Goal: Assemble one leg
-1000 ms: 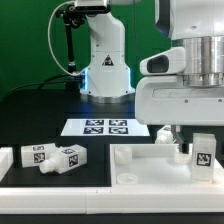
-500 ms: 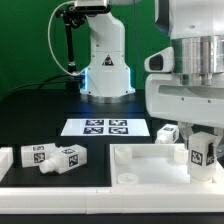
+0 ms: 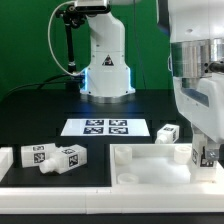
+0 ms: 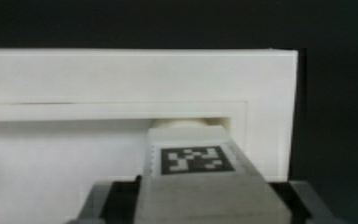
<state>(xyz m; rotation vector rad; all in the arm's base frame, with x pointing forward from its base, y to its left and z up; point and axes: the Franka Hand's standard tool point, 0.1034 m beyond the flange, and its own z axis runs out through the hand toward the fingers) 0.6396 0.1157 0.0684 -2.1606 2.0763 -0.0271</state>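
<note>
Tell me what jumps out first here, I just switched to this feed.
The gripper at the exterior view's right, shut on a tagged white leg held over the white table top. The wrist view shows the leg's round stub near the top's raised rim. Next, the marker board at centre and two loose legs at the exterior view's left.

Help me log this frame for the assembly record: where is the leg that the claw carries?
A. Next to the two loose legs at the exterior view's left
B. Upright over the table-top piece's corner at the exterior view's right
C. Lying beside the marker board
B: the claw holds the leg upright over the table-top piece, near its corner at the exterior view's right.
</note>
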